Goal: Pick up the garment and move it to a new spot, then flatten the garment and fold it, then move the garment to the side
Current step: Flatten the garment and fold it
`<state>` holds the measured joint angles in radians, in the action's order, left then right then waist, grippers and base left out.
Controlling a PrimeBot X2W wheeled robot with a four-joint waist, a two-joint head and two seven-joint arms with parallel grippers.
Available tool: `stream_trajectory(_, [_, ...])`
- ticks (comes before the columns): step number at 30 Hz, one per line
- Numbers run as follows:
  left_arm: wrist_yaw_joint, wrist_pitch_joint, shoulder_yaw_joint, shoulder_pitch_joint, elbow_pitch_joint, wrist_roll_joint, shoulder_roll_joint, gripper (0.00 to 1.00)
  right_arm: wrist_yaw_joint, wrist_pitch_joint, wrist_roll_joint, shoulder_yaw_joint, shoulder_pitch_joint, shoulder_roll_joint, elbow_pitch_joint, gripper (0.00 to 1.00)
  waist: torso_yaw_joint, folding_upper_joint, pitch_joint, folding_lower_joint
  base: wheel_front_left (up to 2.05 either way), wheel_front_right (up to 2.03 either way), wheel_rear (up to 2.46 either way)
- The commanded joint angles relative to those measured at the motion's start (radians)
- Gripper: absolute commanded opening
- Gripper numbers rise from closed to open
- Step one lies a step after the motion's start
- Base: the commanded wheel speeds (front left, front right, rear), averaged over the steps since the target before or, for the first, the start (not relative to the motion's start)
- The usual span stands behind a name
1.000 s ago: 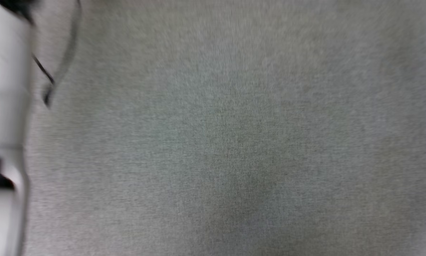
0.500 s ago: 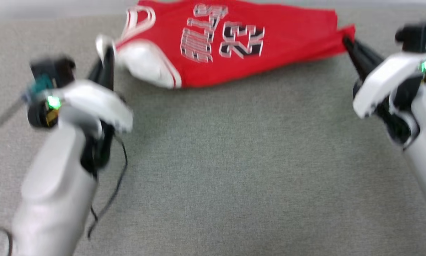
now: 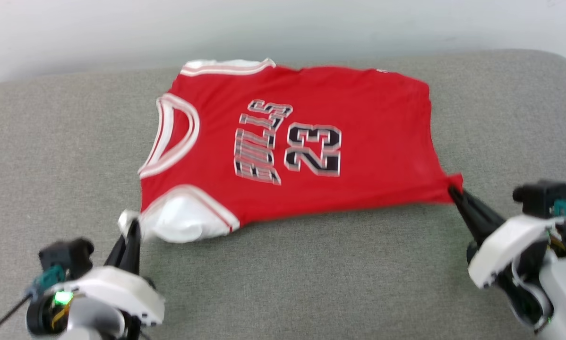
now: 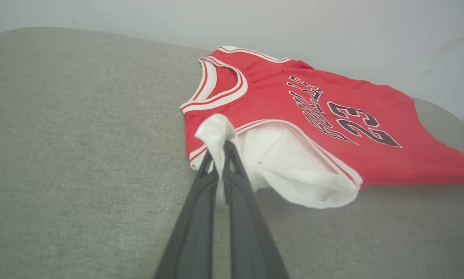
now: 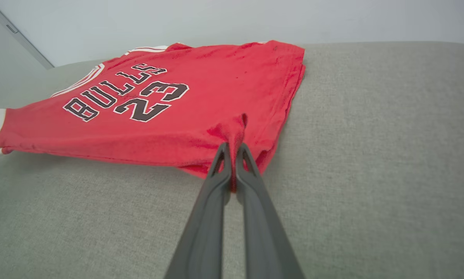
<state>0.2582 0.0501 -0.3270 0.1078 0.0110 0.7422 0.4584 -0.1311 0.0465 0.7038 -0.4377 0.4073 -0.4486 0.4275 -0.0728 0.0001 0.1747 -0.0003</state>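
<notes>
The garment [image 3: 311,141], a red jersey with white sleeves, black "BULLS" lettering and the number 23, lies spread face up on the grey padded surface [image 3: 311,274], collar to the left. My left gripper [image 3: 132,225] is shut on the white near sleeve, whose cloth bunches over the fingertips in the left wrist view [image 4: 221,145]. My right gripper [image 3: 453,190] is shut on the red near hem corner, pinched between the tips in the right wrist view [image 5: 232,147]. The garment's near edge [image 5: 100,149] hangs slightly off the surface between the two grips.
A pale wall [image 3: 283,28] rises right behind the grey surface's far edge. The surface's rounded far right corner [image 3: 561,61] lies beyond the garment. Bare grey fabric stretches in front of the garment, between my two arms.
The head camera has swung up, so the picture has shifted. The garment now lies spread flatter and wider than half a second ago. Both grippers have stayed shut on it.
</notes>
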Motion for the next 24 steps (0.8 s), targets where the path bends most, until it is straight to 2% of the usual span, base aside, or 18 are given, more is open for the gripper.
stream_trajectory(1, [0.026,-0.016,0.003,-0.053,-0.048,0.004,0.011,0.0,0.001,-0.016,-0.015,0.03,-0.063,0.007,-0.039,0.0,0.0,-0.0001,-0.008,0.0003,0.0,0.0,0.0])
stream_trajectory(9, [0.115,-0.086,0.013,-0.23,-0.224,0.025,0.053,0.0,0.001,-0.135,-0.11,0.214,-0.347,0.049,-0.25,0.0,0.027,-0.0001,-0.025,0.0003,0.0,0.0,0.0])
stream_trajectory(15, [0.144,-0.111,0.022,-0.257,-0.318,0.027,0.072,0.0,0.001,-0.252,-0.178,0.348,-0.474,0.102,-0.415,0.0,0.037,-0.0001,-0.018,0.0003,0.0,0.0,0.0])
stream_trajectory(20, [0.112,-0.091,0.017,-0.15,-0.315,0.009,0.056,0.0,0.001,-0.32,-0.207,0.383,-0.428,0.145,-0.485,0.0,0.037,-0.0001,0.01,0.0003,0.0,0.0,0.0])
stream_trajectory(24, [0.061,-0.083,-0.001,-0.019,-0.235,0.006,0.035,0.0,0.001,-0.356,-0.217,0.388,-0.353,0.151,-0.462,0.0,0.044,-0.0001,0.04,0.0003,0.0,0.0,0.0])
